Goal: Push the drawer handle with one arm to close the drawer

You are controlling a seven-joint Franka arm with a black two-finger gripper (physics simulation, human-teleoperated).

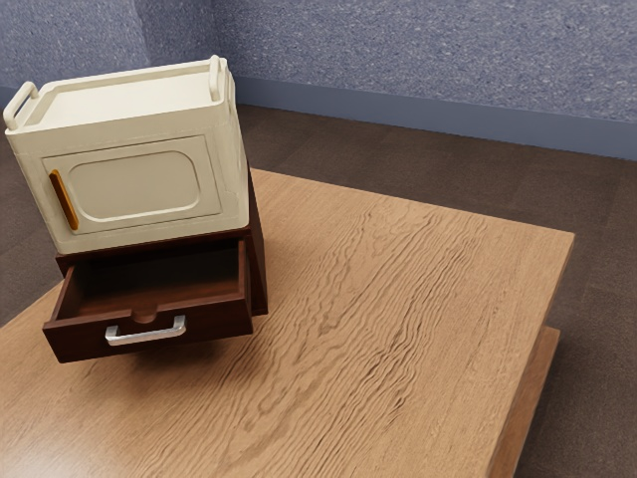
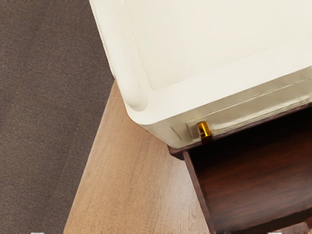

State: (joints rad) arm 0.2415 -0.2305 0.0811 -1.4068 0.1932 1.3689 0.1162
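**Wooden table [image 1: 368, 339] being overhung by an open drawer [image 1: 219, 321] below the gripper**

Lower than the gripper, brown floor [image 1: 597, 299] is being seen past the table's edge, with a blue-grey wall [image 1: 418, 60] being seen beyond. How far the gripper is being held open cannot be told, nor whether anything is being gripped.

Below the gripper's camera, the drawer is being shown pulled out from a dark brown base [image 1: 257, 239], its inside being left in view. The silver drawer handle [image 1: 147, 337] is being carried on the front of the drawer, which is itself being held lower than the gripper. On top of the base, also beneath the gripper's camera, a cream cabinet [image 1: 149, 179] is being supported upright. Its panel door is being kept shut, and an orange door handle [image 1: 65, 199] is being borne near one side of that door, above the drawer.
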